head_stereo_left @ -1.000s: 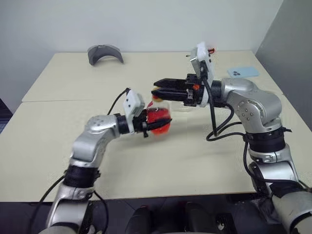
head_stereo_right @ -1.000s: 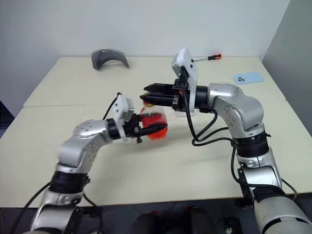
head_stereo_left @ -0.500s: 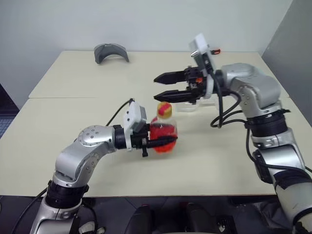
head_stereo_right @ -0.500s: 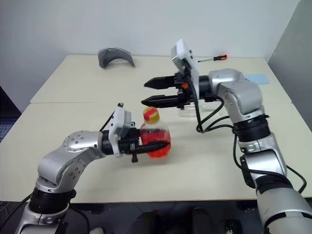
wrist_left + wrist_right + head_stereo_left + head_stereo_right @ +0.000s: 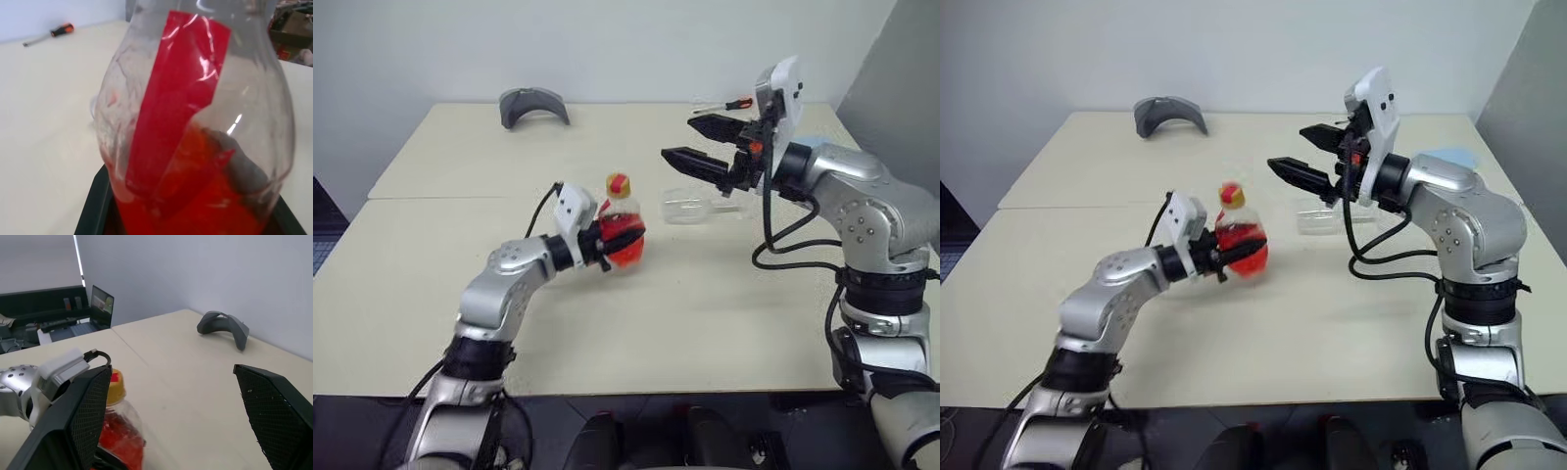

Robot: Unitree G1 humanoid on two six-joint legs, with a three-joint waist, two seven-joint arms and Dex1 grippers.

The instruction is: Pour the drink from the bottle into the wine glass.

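My left gripper (image 5: 625, 238) is shut on the body of the bottle (image 5: 619, 227), which it holds upright over the middle of the table. The red-and-yellow cap (image 5: 618, 184) sits on the neck. The red-orange drink (image 5: 205, 205) fills the lower half, behind a red label (image 5: 181, 83). My right gripper (image 5: 680, 137) hangs open and empty in the air, to the right of the bottle and higher than its cap. The wine glass (image 5: 690, 206) appears to lie on its side on the table, below the right gripper.
A grey curved object (image 5: 533, 105) rests at the far left of the table. A screwdriver with an orange handle (image 5: 729, 103) lies at the far edge, and a light blue phone (image 5: 1445, 155) lies at the far right. A seam crosses the table (image 5: 431, 199).
The right gripper, shut by the bottle's cap a second ago, has opened and drawn away to the right and up. The left gripper has carried the bottle a little to the left; the cap stays on.
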